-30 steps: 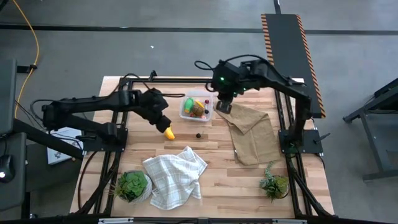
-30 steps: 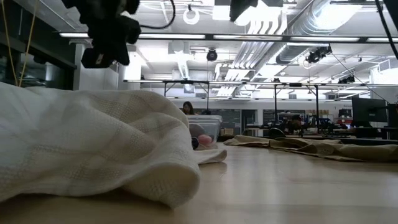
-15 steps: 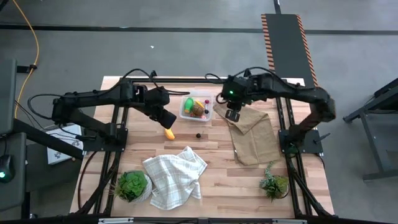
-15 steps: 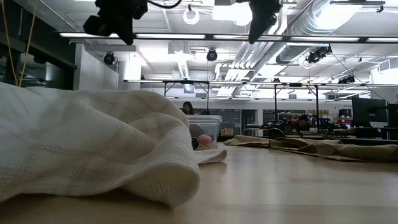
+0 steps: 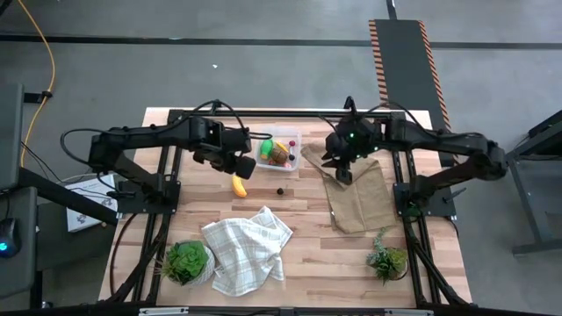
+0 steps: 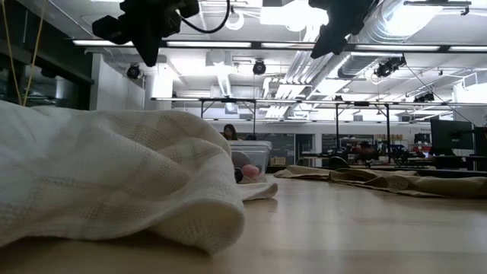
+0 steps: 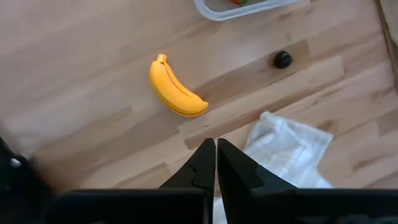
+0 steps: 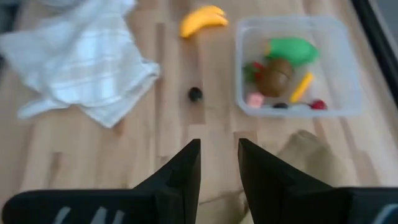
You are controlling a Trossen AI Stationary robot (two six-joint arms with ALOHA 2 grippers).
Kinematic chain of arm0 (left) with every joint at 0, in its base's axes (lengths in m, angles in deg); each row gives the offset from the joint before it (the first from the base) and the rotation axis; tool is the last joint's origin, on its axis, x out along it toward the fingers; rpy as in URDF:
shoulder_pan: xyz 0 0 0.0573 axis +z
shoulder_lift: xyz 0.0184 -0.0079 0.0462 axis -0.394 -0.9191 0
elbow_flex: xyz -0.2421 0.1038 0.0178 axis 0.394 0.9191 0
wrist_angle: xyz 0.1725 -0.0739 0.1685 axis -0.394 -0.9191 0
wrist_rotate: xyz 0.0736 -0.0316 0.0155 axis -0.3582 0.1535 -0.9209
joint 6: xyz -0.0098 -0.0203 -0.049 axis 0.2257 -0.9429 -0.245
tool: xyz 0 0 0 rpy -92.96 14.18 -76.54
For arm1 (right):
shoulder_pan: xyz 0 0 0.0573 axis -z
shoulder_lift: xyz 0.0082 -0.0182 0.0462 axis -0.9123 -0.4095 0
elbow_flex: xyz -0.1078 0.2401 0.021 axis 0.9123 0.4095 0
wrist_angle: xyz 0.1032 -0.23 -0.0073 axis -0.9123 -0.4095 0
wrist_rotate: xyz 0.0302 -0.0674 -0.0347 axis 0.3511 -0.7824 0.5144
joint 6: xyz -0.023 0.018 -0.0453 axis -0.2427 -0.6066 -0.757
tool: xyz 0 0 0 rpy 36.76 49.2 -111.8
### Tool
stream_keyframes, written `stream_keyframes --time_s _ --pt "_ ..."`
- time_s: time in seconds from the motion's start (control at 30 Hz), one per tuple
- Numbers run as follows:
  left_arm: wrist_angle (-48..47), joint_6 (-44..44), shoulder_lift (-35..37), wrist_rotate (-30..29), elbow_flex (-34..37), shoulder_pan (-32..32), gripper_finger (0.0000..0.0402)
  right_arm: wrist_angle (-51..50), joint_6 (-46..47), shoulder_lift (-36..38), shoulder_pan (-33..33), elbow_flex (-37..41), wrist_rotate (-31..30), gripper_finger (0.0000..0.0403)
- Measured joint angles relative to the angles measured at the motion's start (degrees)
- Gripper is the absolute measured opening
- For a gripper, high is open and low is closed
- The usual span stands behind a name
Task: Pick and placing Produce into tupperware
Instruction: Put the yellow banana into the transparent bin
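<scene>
The yellow banana [image 5: 238,185] [image 7: 176,94] lies on its side on the wood, and a dark berry [image 5: 280,189] [image 7: 283,59] rests to its right. The clear tupperware [image 5: 277,151] [image 8: 348,68] stands at the far middle of the table. It holds a green piece [image 8: 289,48], a brown kiwi [image 8: 277,73], a small yellow piece [image 8: 301,86] and a red berry [image 8: 319,104]. My left gripper [image 5: 239,167] [image 7: 216,149] hovers shut, high above the banana's far side. My right gripper [image 5: 342,171] [image 8: 217,155] hangs open over the brown cloth [image 5: 356,189], right of the tupperware.
A crumpled white checked cloth [image 5: 248,247] [image 6: 114,183] lies at the near middle and fills the low view's left. Two potted plants [image 5: 187,262] [image 5: 386,261] stand at the near corners. Bare wood shows between the banana, the berry and the cloths.
My left gripper has risen a little from high above the banana and drifted slightly toward the table's far edge; the banana has stayed where it lay. My right gripper has swung from just right of the tupperware toward the table's right and near side, now over the brown cloth.
</scene>
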Motion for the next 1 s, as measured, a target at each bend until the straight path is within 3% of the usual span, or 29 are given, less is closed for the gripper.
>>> stream_keyframes --time_s 0.17,0.33,0.67,1.0 --pt "0.51 -8.07 -0.99 0.36 0.04 -0.71 0.0056 0.50 -6.77 1.45 4.08 0.00 12.80 0.0099" --pt "0.61 -18.42 -2.18 1.92 0.04 -1.48 0.0128 -3.97 -11.38 3.58 7.41 0.00 18.02 0.0099" --pt "0.70 -33.63 -6.45 1.66 0.07 -1.87 0.0237 -8.32 -15.49 8.73 9.87 0.00 19.98 0.0099" --pt "0.46 -34.86 -11.75 1.27 0.11 -1.70 0.0290 -8.57 -14.94 10.60 10.58 0.00 20.08 0.0099"
